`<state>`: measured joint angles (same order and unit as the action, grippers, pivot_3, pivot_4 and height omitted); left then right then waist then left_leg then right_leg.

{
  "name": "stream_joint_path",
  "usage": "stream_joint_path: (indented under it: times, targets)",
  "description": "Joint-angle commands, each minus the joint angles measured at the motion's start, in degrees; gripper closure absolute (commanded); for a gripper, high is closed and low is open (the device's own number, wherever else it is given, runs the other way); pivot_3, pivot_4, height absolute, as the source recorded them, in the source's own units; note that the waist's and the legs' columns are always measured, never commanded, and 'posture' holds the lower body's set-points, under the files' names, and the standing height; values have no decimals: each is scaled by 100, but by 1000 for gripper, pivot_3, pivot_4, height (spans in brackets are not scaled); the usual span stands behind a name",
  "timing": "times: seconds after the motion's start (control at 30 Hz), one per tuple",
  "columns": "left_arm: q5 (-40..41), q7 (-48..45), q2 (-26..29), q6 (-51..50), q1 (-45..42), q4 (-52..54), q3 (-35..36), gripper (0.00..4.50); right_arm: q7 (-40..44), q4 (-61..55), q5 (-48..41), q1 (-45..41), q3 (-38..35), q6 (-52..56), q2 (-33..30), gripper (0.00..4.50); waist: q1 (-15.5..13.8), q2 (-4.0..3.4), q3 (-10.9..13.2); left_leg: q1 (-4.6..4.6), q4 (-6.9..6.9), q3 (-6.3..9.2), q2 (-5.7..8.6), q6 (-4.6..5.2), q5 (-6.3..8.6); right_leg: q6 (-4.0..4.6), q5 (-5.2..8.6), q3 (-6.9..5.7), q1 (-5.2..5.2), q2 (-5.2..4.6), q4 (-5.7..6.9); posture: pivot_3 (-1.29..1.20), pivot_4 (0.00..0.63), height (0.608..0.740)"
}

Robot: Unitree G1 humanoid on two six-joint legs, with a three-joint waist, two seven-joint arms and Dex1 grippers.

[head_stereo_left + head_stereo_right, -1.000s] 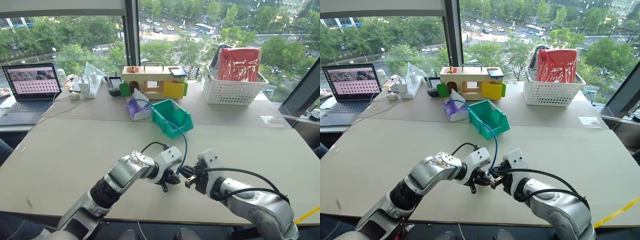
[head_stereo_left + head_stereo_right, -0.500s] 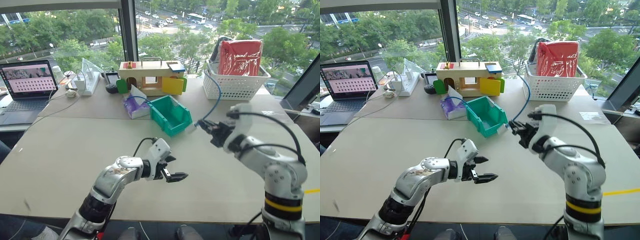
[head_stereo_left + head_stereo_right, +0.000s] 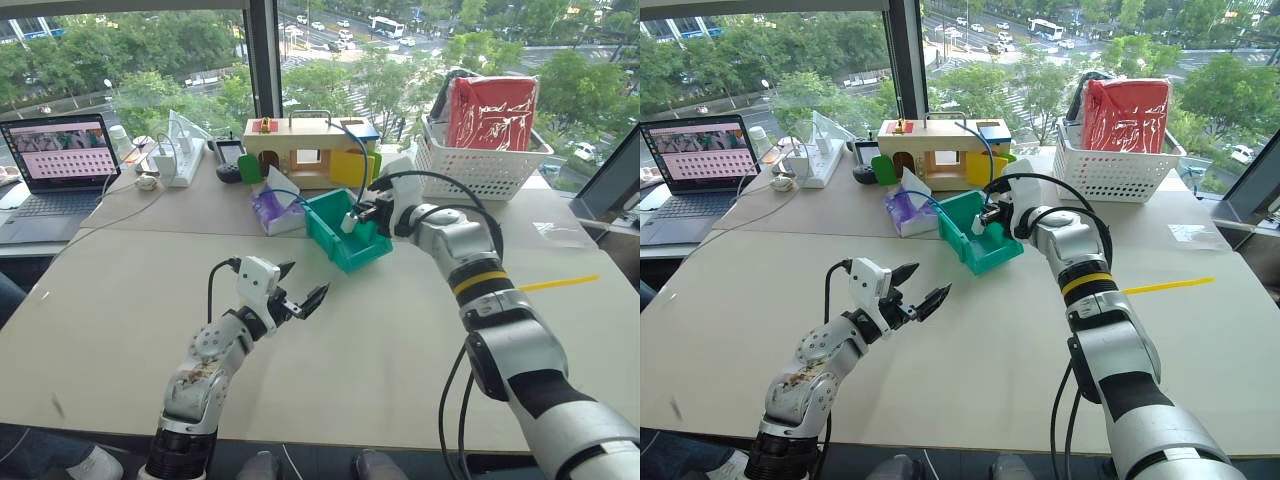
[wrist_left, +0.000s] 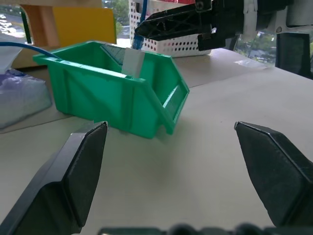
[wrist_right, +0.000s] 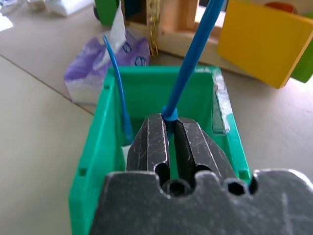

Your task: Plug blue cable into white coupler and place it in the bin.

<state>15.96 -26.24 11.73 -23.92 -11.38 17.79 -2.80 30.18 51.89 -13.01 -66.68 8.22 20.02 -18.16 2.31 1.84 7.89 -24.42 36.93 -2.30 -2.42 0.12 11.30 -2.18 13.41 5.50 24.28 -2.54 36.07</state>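
Observation:
The teal bin (image 3: 352,251) stands at mid-table with its cut-away front toward me. My right gripper (image 3: 364,212) hovers over the bin's open top, shut on the blue cable (image 5: 191,63) close to its plug. The white coupler (image 4: 132,61) hangs from that end, just inside the rim. From the grip the cable arcs up toward the wooden box, and another blue cable (image 5: 116,93) curves down over the bin's far-left wall. Nearer me and left of the bin, my left gripper (image 3: 297,292) is open and holds nothing, pointing level at the bin.
A purple tissue pack (image 3: 272,212) lies just left of the bin. Behind it stands the wooden box (image 3: 305,150) with a yellow flap. A white lattice basket (image 3: 480,165) with a red bag sits at the back right, and a laptop (image 3: 60,155) at the far left.
My right gripper carried the cable and coupler from the near table up and forward to over the bin. My left gripper let go, opened wide and drew back to the left.

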Motion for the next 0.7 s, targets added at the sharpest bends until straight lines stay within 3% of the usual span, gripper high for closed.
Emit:
stream_joint_path:
  times: [0.03,0.17,0.3,0.43,0.57,0.63,0.7]
  targets:
    - [-181,266,9,119,11,379,-42,0,251,319,130,-459,-296,-639,-1,2826,17,-3,12,0,0,0,-1,0,0,0,0,0,1,0,3,0,150,740]
    - [-357,469,96,137,-47,333,37,0,455,37,-19,-513,-666,-733,-148,1473,27,-4,16,3,-1,1,-3,0,0,2,-1,0,2,2,9,0,150,740]
    - [-86,226,262,-11,-302,125,194,0,728,-1519,-416,24,-1082,51,-531,69,8,-4,16,1,-1,3,-3,0,0,2,-1,-2,2,2,9,0,150,740]
    - [78,118,383,-88,-579,-124,369,0,958,-3437,-755,932,-1280,782,-1007,16,-76,-4,16,-8,2,15,-1,0,0,1,-1,-13,-2,0,2,0,150,740]
    - [44,-170,631,231,-832,-528,483,0,1315,-5864,-1219,3052,-1728,1265,-1785,16,-117,-4,16,-7,0,20,-1,-1,1,1,0,-17,-3,3,1,0,150,740]
    - [-7,-272,743,386,-929,-740,532,0,1160,-6622,-1113,4173,-1936,1126,-1885,16,-180,0,14,-10,-5,32,0,-1,1,1,3,-22,-6,5,1,0,150,740]
    - [-59,-342,836,510,-1011,-960,526,0,728,-7051,-1025,5055,-2145,945,-1599,16,-155,-3,15,-11,-4,37,2,-3,3,3,6,-23,-7,4,0,0,150,740]
